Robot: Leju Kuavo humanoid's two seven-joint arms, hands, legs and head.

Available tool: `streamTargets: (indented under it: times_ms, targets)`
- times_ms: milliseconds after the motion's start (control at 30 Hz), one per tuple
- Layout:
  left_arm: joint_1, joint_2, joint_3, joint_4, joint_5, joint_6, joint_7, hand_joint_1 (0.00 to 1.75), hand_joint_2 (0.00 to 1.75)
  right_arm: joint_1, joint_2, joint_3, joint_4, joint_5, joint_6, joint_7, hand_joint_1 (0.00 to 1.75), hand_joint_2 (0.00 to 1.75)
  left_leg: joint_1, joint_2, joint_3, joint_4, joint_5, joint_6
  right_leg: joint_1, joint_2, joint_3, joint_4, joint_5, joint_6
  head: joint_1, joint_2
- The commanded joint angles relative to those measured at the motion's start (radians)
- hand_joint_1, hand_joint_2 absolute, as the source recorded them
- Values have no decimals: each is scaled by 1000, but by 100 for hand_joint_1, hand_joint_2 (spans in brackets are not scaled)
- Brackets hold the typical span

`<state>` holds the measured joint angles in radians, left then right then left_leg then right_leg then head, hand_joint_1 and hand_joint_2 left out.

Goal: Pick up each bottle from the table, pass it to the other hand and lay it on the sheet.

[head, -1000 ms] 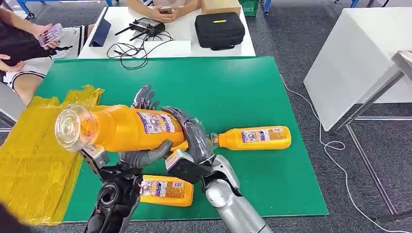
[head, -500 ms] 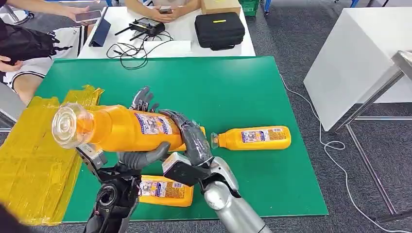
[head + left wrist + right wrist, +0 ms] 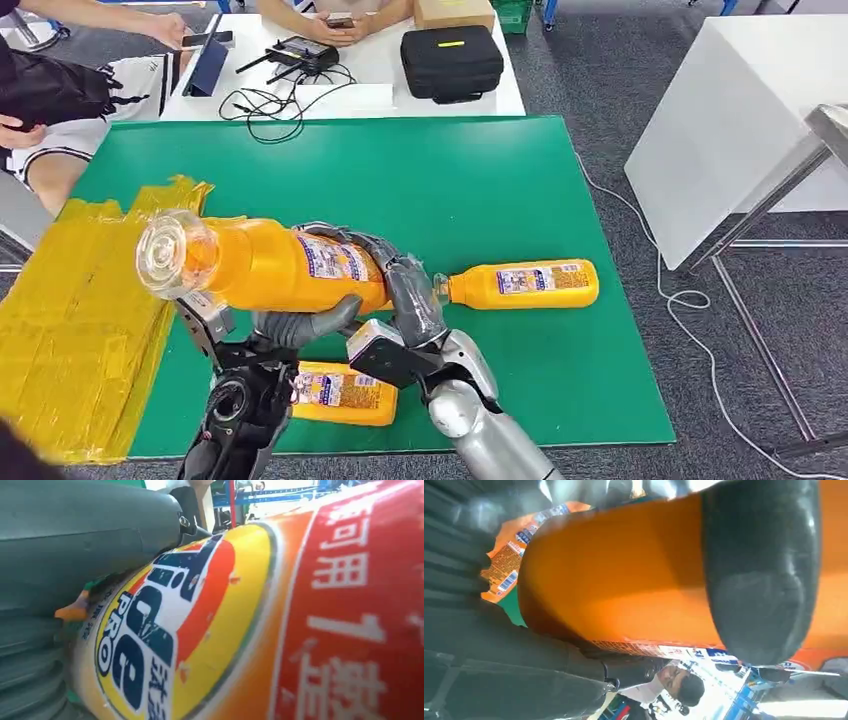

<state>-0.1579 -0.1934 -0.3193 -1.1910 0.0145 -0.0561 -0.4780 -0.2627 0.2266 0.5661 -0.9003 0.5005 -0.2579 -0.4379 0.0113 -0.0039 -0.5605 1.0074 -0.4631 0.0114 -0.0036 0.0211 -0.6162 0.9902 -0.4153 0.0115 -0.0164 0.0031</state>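
Head view: both hands hold one orange bottle (image 3: 265,265) in the air, the left hand (image 3: 300,325) under it and the right hand (image 3: 400,285) wrapped over its end, because it is being passed. It has moved a little right. The yellow sheet (image 3: 70,330) waits on the left part of the green table (image 3: 480,190).

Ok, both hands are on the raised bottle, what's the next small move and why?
Probably open the right hand: the left hand already cradles the bottle from underneath, and the yellow sheet lies on the left hand's side, so the left can carry it over.
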Motion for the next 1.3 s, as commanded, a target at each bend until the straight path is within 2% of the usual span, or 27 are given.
streamTargets:
  times_ms: [33, 67, 100, 133, 233, 367, 433, 500, 533, 567, 600, 733, 800, 900, 933, 967, 1000, 1033, 1067, 1167, 1200, 1233, 1267, 1300]
  targets:
    - [-51, 25, 27, 52, 14, 19, 7, 175, 175, 14, -67, -12, -61, -5, -13, 0, 175, 175, 1, -3, 5, -2, -1, 0, 1, -5, 6, -2, -2, 0, 0, 0]
    - [-45, 24, 34, 40, 16, 25, 5, 175, 175, 29, -70, -23, -92, -5, -26, 3, 175, 175, 0, -2, 3, -1, 0, 0, 1, -3, 3, -2, -1, 0, 0, 0]
    - [-32, 28, 42, 21, 7, 43, -4, 175, 175, 50, -79, -34, -134, 2, -34, -2, 154, 175, 1, -2, 5, -2, -1, 0, 1, -5, 7, -3, -2, 1, 0, 0]
    - [-16, 37, 49, 1, -2, 56, -14, 175, 175, 74, -87, -45, -178, 5, -48, -7, 0, 175, 0, -2, 4, -2, -1, 0, 1, -3, 5, -2, -1, 0, 0, 0]
    - [-5, 65, 93, -38, -72, 131, -30, 175, 175, 147, -120, -100, -331, -15, -60, -8, 0, 175, 1, -2, 5, -2, -1, 0, 1, -4, 6, -3, -2, 0, 0, 0]
    - [-41, 79, 155, -73, -357, 399, 9, 175, 175, 250, -149, -205, -527, -18, -62, -5, 0, 175, 1, -4, 3, -1, -1, 0, 1, -6, 5, -1, -2, 0, 0, 0]
    - [-44, 82, 168, -82, -362, 393, 15, 175, 175, 265, -151, -219, -551, -7, -56, -4, 0, 175, 1, -5, 2, 0, -1, 0, 1, -7, 4, -1, -2, 0, 0, 0]
    - [-59, 90, 187, -78, -553, 547, 51, 175, 175, 294, -147, -247, -585, 12, -72, -12, 0, 175, 0, -2, 2, -1, -1, 0, 1, -5, 3, -1, -2, 0, 0, 0]
    - [-63, 91, 194, -84, -592, 566, 67, 175, 175, 302, -148, -254, -598, 22, -72, -12, 0, 0, 0, -2, 1, 0, -1, 0, 1, -4, 2, -1, -1, 0, 0, 0]
    - [-75, 97, 216, -79, -720, 637, 109, 175, 175, 317, -142, -273, -620, 31, -74, -5, 0, 0, 1, -4, 4, -1, -2, 0, 1, -7, 6, -1, -2, 0, 0, 0]
    - [-86, 96, 235, -76, -779, 670, 127, 175, 175, 325, -140, -283, -635, 33, -68, 0, 0, 0, 0, -3, 0, 0, 0, 0, 0, -5, 2, 0, -1, 0, 0, 0]
    - [-91, 97, 246, -76, -782, 661, 127, 175, 175, 327, -139, -286, -644, 36, -61, 3, 0, 0, 1, -2, 2, -1, -1, 0, 1, -4, 3, -1, -1, 0, 0, 0]
    - [-117, 109, 272, -33, -1078, 754, 260, 175, 175, 321, -134, -295, -644, 37, -69, 4, 0, 0, 0, -2, 2, -1, -1, 0, 0, -4, 3, -1, -1, 0, 0, 0]
    - [-136, 134, 405, -36, -1542, 754, 495, 175, 175, 315, -132, -320, -658, 65, -86, 19, 0, 0, 1, 0, 1, 0, -1, 0, 1, -2, 2, -1, -1, 0, 0, 0]
    - [-144, 182, 401, -12, -1585, 727, 565, 175, 175, 314, -128, -337, -656, 98, -111, 30, 0, 175, 1, 1, 4, -1, -1, 0, 1, -2, 4, -1, -1, 0, 0, 0]
    - [-146, 228, 366, -1, -1585, 682, 636, 175, 175, 313, -127, -348, -653, 130, -132, 39, 0, 175, 0, 2, 3, -2, -1, 0, 1, 0, 2, -1, 0, 0, 0, 0]
    - [-159, 327, 295, 33, -1585, 636, 753, 175, 175, 316, -130, -364, -645, 160, -149, 51, 0, 175, 1, 2, 6, -3, -1, 0, 1, 0, 5, -2, -1, 0, 0, 0]
    - [-175, 351, 294, 82, -1585, 645, 782, 175, 175, 321, -130, -377, -636, 161, -148, 51, 0, 175, 0, 1, 4, -2, -1, -1, 1, -1, 4, -2, 0, 0, 0, 0]
    - [-184, 347, 324, 107, -1585, 662, 750, 175, 175, 324, -129, -382, -633, 162, -146, 44, 0, 175, 1, 1, 7, -3, -1, -1, 1, -1, 6, -2, -1, -1, 0, 0]
    - [-183, 351, 327, 110, -1585, 657, 763, 175, 175, 326, -128, -380, -631, 161, -145, 43, 0, 175, 2, 0, 7, -3, -1, -1, 2, -2, 6, -2, -1, -1, 0, 0]
    - [-196, 320, 379, 132, -1568, 646, 746, 175, 175, 335, -122, -389, -638, 159, -144, 42, 0, 175, 2, 0, 5, -2, -1, -1, 3, -1, 4, -1, -1, 0, 0, 0]
    - [-217, 316, 437, 174, -1564, 640, 703, 175, 175, 347, -118, -398, -648, 158, -139, 38, 0, 175, 2, -1, 7, -3, -1, -1, 3, -3, 7, -2, -2, 0, 0, 0]
    - [-244, 374, 429, 252, -1585, 601, 765, 175, 175, 356, -116, -404, -654, 156, -132, 35, 0, 175, 2, -2, 4, -2, 0, -1, 3, -4, 5, -1, -1, 0, 0, 0]
    - [-288, 410, 443, 351, -1585, 582, 774, 175, 175, 361, -117, -410, -655, 156, -131, 33, 0, 175, 2, -1, 3, -1, 1, -2, 3, -3, 3, -1, -1, 0, 0, 0]
